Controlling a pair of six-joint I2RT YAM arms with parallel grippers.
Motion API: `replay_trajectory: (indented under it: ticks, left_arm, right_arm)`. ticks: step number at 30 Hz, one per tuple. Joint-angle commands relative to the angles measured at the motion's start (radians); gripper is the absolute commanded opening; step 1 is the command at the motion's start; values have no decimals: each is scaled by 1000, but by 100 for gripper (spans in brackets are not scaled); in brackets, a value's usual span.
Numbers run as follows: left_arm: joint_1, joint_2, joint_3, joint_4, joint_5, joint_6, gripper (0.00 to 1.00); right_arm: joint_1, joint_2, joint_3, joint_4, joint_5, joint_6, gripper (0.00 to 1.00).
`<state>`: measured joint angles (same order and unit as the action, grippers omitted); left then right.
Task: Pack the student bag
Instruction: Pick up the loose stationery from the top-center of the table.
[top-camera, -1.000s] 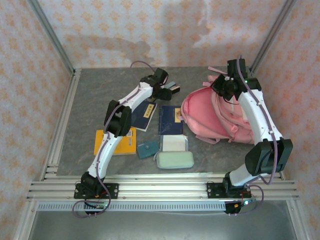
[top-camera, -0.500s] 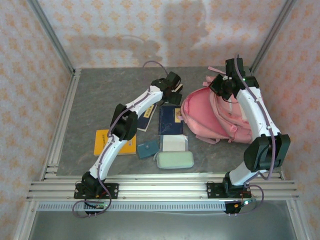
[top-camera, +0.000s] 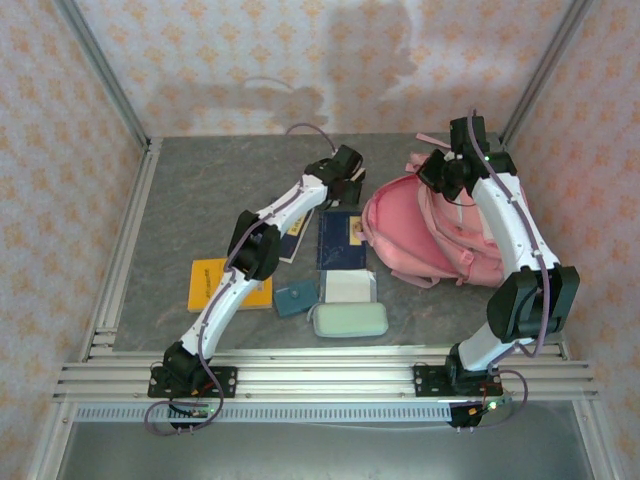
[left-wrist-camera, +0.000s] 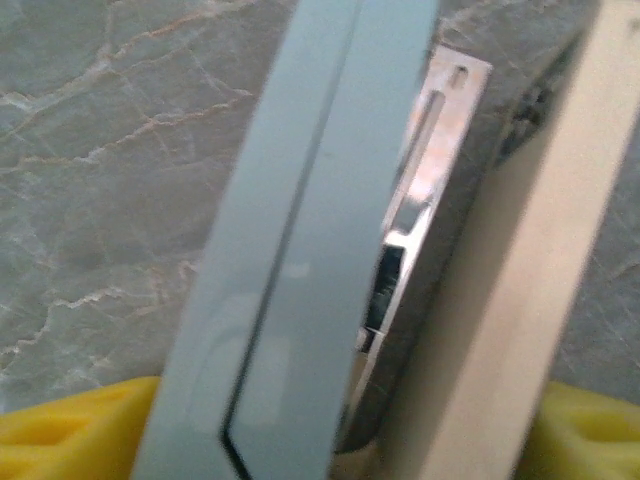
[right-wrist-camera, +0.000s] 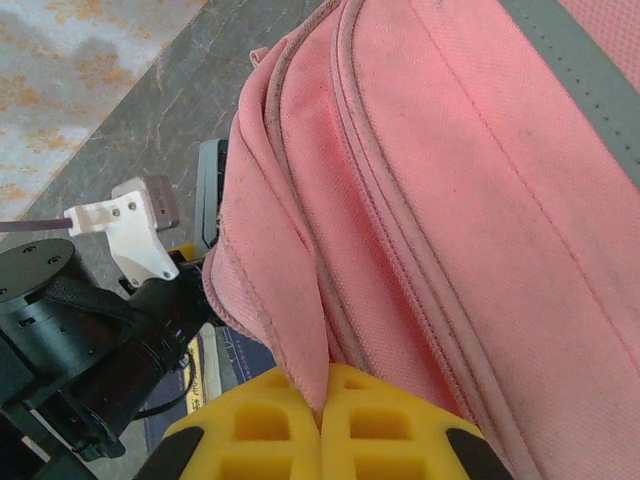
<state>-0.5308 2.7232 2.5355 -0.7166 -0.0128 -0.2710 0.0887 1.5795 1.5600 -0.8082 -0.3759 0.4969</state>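
**Ready to feed in from the left**

The left fingers stand wide around a grey-blue slab; whether they clamp it cannot be told. The bag lies on the bench just right of them, opening toward them. The right fingers pinch its rim fold shut.
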Motion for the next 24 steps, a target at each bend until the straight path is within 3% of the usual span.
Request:
replay_trajectory:
  ticks: [1, 6, 9, 13, 24]
  left_arm:
    - [8, 17, 16, 26, 64, -33, 63]
    - [1, -6, -10, -6, 29, -23, 48]
    - [3, -41, -22, -32, 21, -29, 46]
    - [27, -119, -25, -77, 106, -95, 43]
    - [36, -580, -359, -17, 299, -243, 42]
  right_arm:
    - [-6, -10, 37, -8, 3, -10, 0]
    - [-7, -18, 45, -1, -1, -5, 0]
    - [-6, -22, 62, 0, 5, -5, 0]
    - [-6, -28, 89, -3, 35, -11, 0]
    - [-6, -79, 129, -4, 105, -4, 0]
